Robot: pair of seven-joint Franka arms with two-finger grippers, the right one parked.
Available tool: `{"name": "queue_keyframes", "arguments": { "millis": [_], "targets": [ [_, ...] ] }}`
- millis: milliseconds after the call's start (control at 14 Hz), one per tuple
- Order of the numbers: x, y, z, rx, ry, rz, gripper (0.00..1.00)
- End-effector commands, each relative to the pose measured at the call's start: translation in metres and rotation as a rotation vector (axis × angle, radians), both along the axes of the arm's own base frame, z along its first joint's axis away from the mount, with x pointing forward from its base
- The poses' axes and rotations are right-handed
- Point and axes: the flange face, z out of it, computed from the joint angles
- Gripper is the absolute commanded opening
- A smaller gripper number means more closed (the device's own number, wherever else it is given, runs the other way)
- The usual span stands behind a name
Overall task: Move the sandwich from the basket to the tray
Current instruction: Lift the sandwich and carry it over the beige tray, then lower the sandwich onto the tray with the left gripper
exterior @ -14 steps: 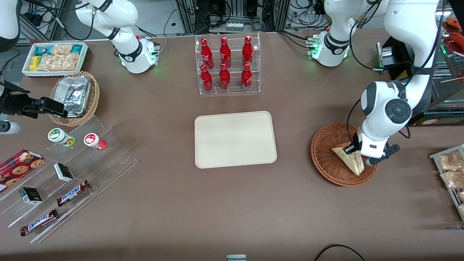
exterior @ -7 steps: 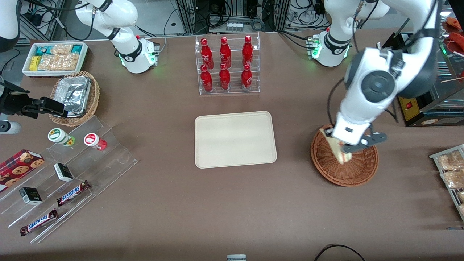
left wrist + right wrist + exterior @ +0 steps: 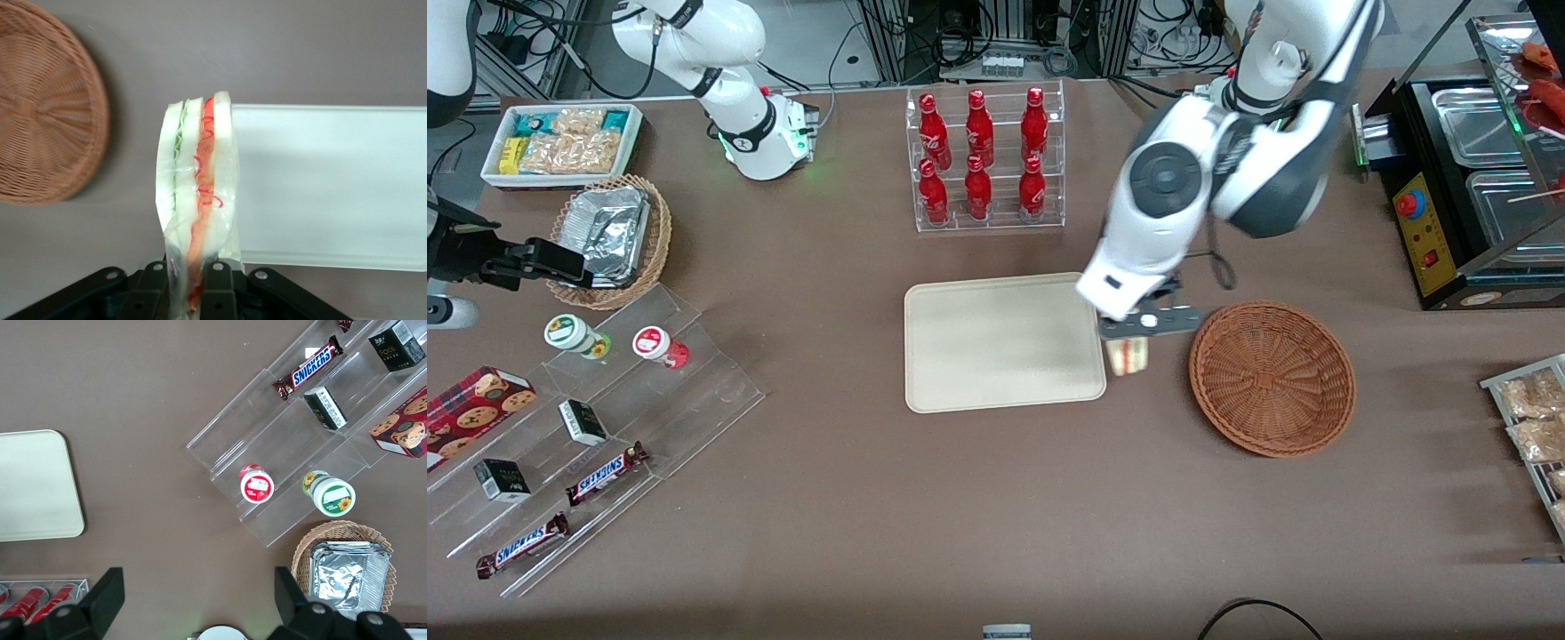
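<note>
My gripper (image 3: 1134, 331) (image 3: 190, 283) is shut on the sandwich (image 3: 1128, 355) (image 3: 198, 200), a plastic-wrapped wedge of white bread with red and green filling. It hangs in the air over the bare table between the reddish-brown wicker basket (image 3: 1272, 378) (image 3: 47, 107) and the cream tray (image 3: 1003, 341) (image 3: 333, 180), just outside the tray's rim on the basket's side. Nothing lies in the basket or on the tray.
A clear rack of red bottles (image 3: 983, 160) stands farther from the front camera than the tray. Toward the parked arm's end are acrylic steps with snacks (image 3: 596, 418) and a tan basket with foil (image 3: 609, 236). A metal warmer (image 3: 1476, 169) sits at the working arm's end.
The gripper lifted the sandwich out of the basket and carried it sideways toward the tray; the basket is now empty.
</note>
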Motion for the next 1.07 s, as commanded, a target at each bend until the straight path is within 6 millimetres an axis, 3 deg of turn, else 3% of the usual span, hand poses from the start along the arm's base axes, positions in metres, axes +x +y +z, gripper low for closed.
{"name": "queue_keyframes", "arguments": {
  "millis": [0,214,500,786,1000],
  "targets": [
    [-0.007,-0.056,-0.031,0.013,0.025,-0.009,0.00],
    [-0.022,-0.109,-0.079,0.043,0.046,-0.006,0.00],
    [-0.047,-0.159,-0.127,0.021,0.010,-0.027,0.00],
    [-0.070,-0.183,-0.158,0.021,0.002,-0.054,0.00],
    [-0.072,-0.181,-0.172,0.044,0.014,-0.066,0.00]
  ]
}}
